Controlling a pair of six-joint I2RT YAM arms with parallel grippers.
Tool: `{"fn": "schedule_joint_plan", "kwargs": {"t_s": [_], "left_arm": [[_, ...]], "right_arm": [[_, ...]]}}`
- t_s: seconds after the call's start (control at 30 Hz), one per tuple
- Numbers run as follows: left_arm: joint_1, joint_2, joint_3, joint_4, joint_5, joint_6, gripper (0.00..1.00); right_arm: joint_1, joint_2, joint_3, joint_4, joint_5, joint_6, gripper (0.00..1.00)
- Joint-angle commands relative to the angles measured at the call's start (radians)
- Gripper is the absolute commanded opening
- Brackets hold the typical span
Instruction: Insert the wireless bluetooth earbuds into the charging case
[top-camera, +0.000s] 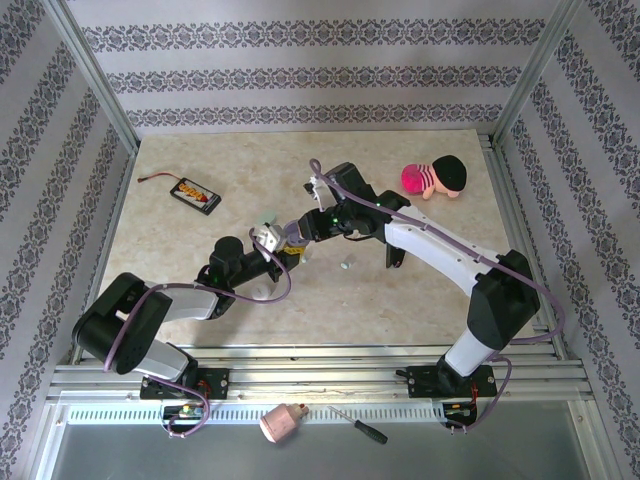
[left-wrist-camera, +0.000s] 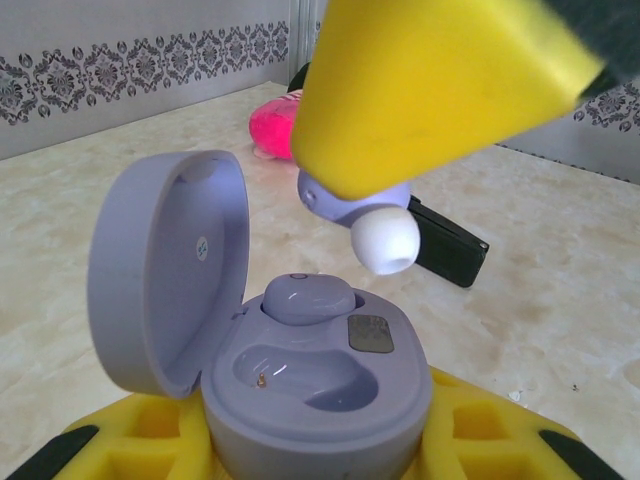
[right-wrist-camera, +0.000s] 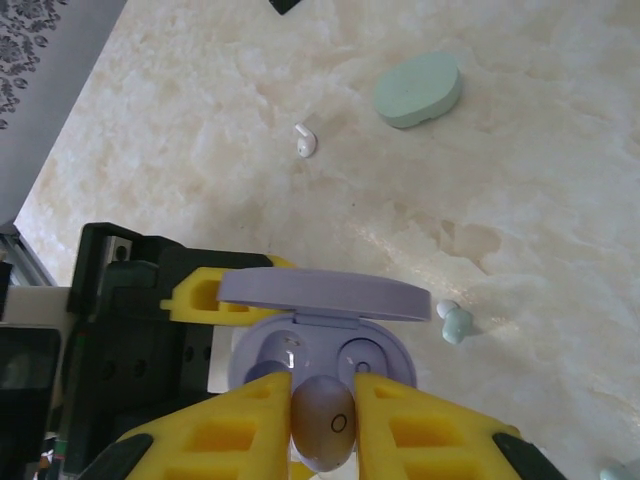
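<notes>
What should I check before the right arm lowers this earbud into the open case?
1. Lid of the lilac case up: ok.
2. Case clamped in the left gripper: ok.
3. The lilac earbud pinched in the right gripper: ok.
4. One empty socket available: ok; the other holds a seated bud.
5. Earbud lined up over that socket: cannot tell.

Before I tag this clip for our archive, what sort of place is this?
Probably a purpose-built robot test cell, not a home: aluminium frame posts, wallpaper-patterned wall panels, a marble-look table.
</notes>
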Motion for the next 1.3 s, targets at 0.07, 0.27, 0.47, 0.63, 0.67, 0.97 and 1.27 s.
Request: {"fn": "schedule_joint_plan", "kwargs": {"t_s": [0.07,0.27,0.47,0.63,0.67,0.97,1.27], "left_arm": [[0.007,0.004,0.027,0.023,0.012,0.003,0.11],[0.008,0.007,0.035,0.036,0.034,-0.003,0.11],[0.008,0.008,0.046,0.038,0.048,-0.003,0.11],[0.008,0.013,0.045,0.05,0.053,-0.013,0.11],[0.008,0.014,0.046,0.052,0.052,-0.015,0.11],[0.008,0.023,0.058,0.035,0.036,-0.012,0.11],[0.007,0.027,0.058,0.038,0.036,-0.014,0.11]], "right_arm": [[0.025,0.024,0.051,0.004,0.008,0.005,0.2],[0.036,0.04,0.052,0.012,0.028,0.008,0.2],[0.034,0.054,0.045,0.007,0.073,-0.006,0.2],[0.036,0.071,0.047,0.011,0.067,-0.009,0.2],[0.036,0.074,0.046,0.012,0.062,-0.007,0.2],[0.044,0.08,0.02,0.038,0.008,0.014,0.2],[0.054,0.069,0.002,0.035,-0.004,0.016,0.23]]}}
